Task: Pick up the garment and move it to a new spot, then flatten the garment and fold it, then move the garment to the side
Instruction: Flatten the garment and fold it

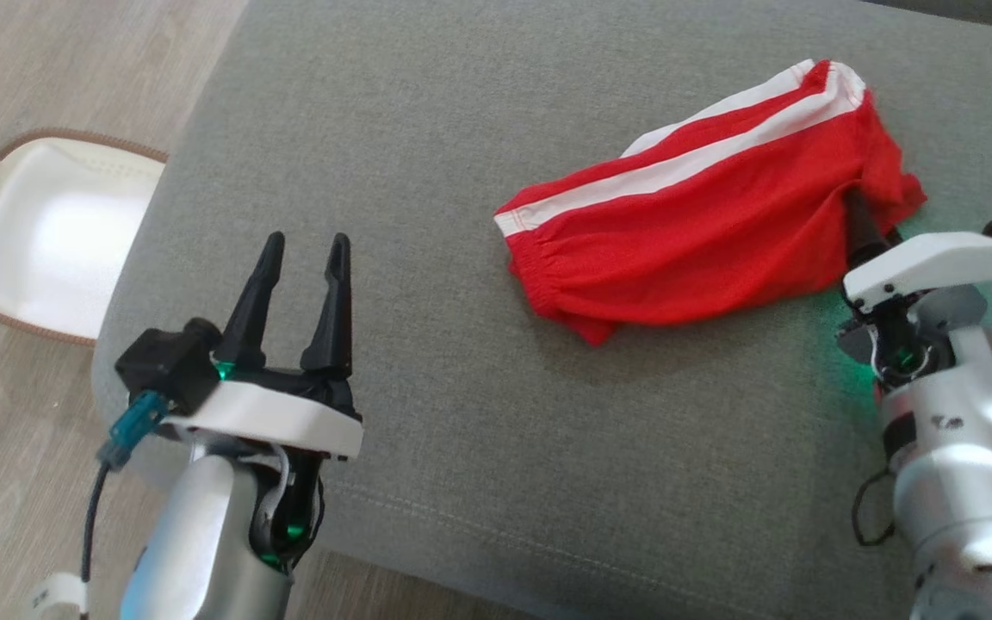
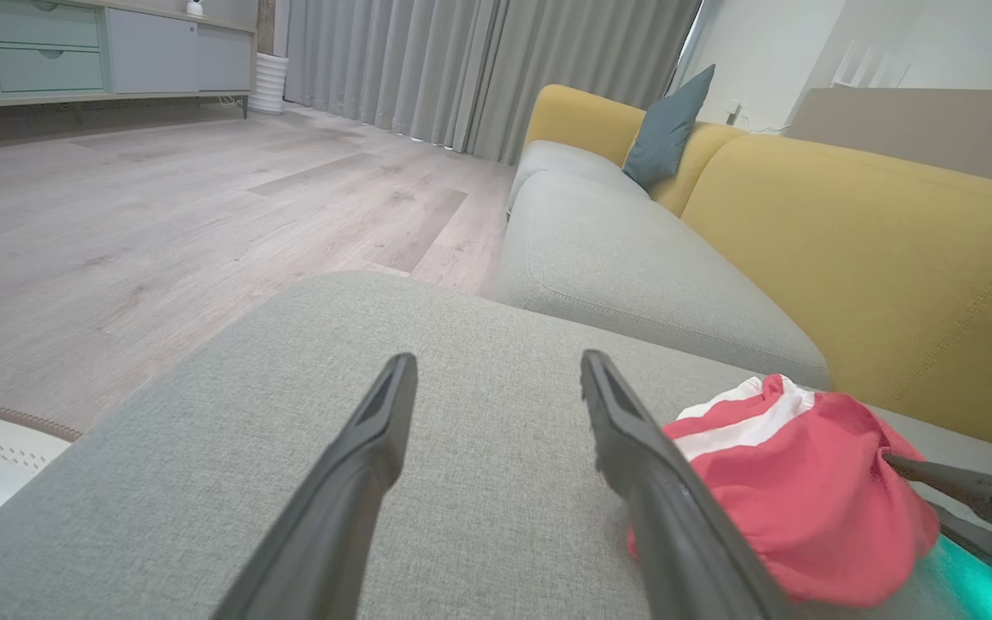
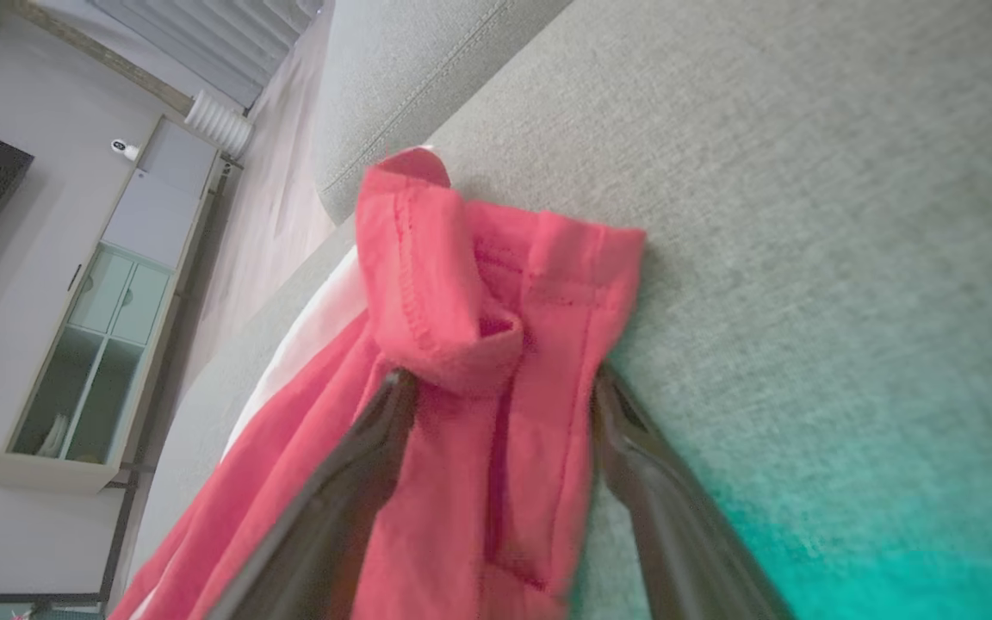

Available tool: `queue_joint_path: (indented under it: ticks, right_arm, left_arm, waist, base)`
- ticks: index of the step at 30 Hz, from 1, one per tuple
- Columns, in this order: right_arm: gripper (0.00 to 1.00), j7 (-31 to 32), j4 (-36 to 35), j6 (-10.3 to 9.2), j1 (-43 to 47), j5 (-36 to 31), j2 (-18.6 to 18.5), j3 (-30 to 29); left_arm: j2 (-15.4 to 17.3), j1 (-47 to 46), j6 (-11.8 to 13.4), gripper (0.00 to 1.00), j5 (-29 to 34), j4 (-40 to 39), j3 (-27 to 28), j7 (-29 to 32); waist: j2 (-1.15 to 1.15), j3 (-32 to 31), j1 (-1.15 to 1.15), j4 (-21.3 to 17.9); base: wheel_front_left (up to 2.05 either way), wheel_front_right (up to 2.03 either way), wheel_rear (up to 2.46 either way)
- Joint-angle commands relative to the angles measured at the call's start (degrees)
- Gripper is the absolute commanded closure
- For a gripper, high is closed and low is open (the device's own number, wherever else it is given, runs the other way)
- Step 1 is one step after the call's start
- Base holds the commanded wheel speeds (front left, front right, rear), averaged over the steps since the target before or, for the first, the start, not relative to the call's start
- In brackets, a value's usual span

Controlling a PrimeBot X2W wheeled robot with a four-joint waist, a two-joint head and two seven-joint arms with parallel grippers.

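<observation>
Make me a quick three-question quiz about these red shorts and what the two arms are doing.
1. True or false: the left jaws are closed on the red shorts.
2. Pick one: what sits on the floor beside the grey cushion? A) a white basket B) a shoe C) a book
3. Short answer: which arm has cloth of the shorts between its open fingers?

Key:
1. False. The left jaws stand open over bare cushion, apart from the shorts.
2. A.
3. The right jaws, open around one end of the shorts.
</observation>
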Motion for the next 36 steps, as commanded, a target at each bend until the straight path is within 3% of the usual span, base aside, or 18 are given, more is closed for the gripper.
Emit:
queue_joint_path:
  ticks: [1, 10, 18, 19, 20, 21, 36]
  right_arm:
    - [0.0, -0.44, 1.81, 0.37, -1.78, -0.73, 0.91, -0.16]
    - [0.0, -2.36, 11.43, 0.37, -8.75, -4.86, 0.91, -4.94]
    - [0.0, -4.85, 15.51, 0.37, -13.53, -8.28, 0.92, -6.81]
    - [0.08, -5.14, 15.77, 0.37, -13.76, -8.52, 0.92, -6.69]
    - [0.77, -5.34, 16.01, 0.37, -13.92, -8.69, 0.92, -6.53]
    - [1.0, -5.72, 16.19, 0.37, -14.01, -8.83, 0.92, -6.43]
    - [1.0, -16.24, 14.87, 0.37, -10.08, -3.3, 0.92, -3.87]
  left_arm:
    - [0.43, -2.92, 0.2, 0.0, -0.34, -1.73, 1.15, -0.35]
    - [0.43, -4.07, 0.53, 0.0, -0.6, -2.54, 0.46, -0.35]
    - [0.43, -4.72, 0.8, 0.0, -1.07, -2.53, 0.14, -0.35]
    - [0.43, -4.77, 0.85, 0.0, -1.08, -2.49, 0.13, -0.35]
    - [0.43, -4.82, 0.88, 0.0, -1.09, -2.43, 0.13, -0.35]
    - [0.43, -4.9, 0.87, 0.0, -1.07, -2.38, 0.12, -0.35]
    - [0.42, -3.38, 0.55, 0.0, 0.77, -1.4, 0.9, -0.35]
  waist:
    - [0.0, 0.33, 0.0, 0.62]
    - [0.0, 2.14, 0.0, 2.17]
    - [0.0, 3.43, 0.0, 2.53]
    - [0.0, 3.47, 0.0, 2.37]
    - [0.0, 3.5, 0.0, 2.17]
    - [0.0, 3.52, 0.0, 1.94]
    - [0.0, -1.21, 0.0, -4.78]
  base:
    - [0.0, 0.0, 0.0]
    - [0.0, 0.0, 0.0]
    - [0.0, 0.0, 0.0]
    - [0.0, 0.0, 0.0]
    - [0.0, 0.0, 0.0]
    - [0.0, 0.0, 0.0]
    - [0.0, 0.0, 0.0]
